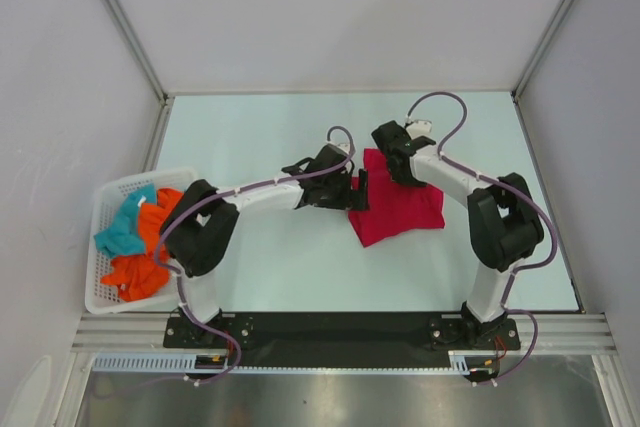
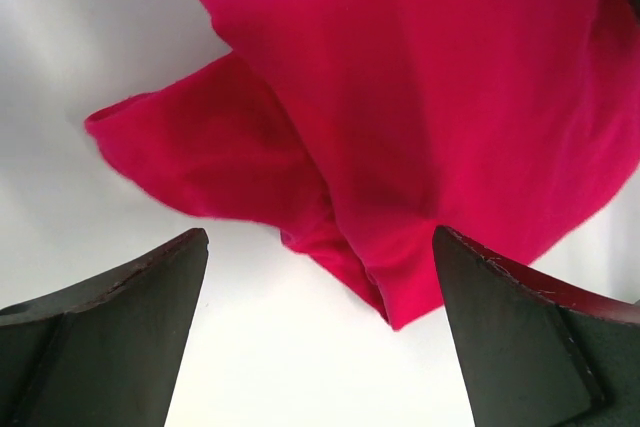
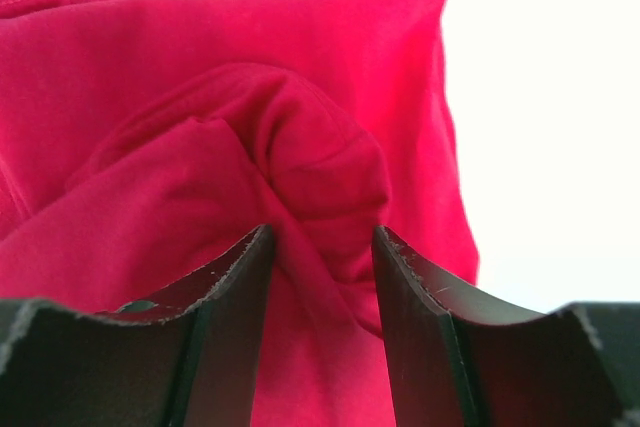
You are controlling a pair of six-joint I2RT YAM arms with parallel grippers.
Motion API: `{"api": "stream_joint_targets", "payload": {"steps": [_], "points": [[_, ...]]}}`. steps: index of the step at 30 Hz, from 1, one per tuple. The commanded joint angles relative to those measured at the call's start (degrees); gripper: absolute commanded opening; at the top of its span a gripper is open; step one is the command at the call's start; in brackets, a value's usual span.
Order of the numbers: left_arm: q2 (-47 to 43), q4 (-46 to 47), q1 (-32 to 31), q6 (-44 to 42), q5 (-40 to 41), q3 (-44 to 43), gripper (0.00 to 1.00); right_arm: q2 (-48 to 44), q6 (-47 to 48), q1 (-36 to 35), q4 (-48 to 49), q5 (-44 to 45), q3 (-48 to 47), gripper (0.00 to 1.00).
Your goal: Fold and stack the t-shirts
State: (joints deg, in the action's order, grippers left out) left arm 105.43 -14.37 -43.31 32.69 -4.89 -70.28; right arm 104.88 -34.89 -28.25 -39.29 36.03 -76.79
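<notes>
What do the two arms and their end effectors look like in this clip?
The left arm and right arm have white links with bulky black joint housings and a looping lilac cable along each. The left end effector and right end effector each carry two flat black fingers, wedge-shaped, with scuffed edges.

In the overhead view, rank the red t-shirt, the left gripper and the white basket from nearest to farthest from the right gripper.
1. Red t-shirt, right under the right gripper.
2. Left gripper, just left of it.
3. White basket, far left table edge.
</notes>
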Motion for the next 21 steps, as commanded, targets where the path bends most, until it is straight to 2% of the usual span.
{"api": "stream_joint_targets", "payload": {"steps": [1,8,21], "points": [[3.29,4.17,0.42,1.15,-2.32,-3.19,0.99,-4.59,-0.26,0.56,-2.19,2.55,1.03,0.5],[10.49,6.19,0.42,1.5,-4.95,-8.29,0.99,-5.57,0.62,2.06,-2.2,2.91,3.14,0.5],[11.21,4.79,0.42,0.27,-5.31,-11.54,0.99,-0.38,-0.79,2.5,2.37,-0.17,6.13,0.5]]}}
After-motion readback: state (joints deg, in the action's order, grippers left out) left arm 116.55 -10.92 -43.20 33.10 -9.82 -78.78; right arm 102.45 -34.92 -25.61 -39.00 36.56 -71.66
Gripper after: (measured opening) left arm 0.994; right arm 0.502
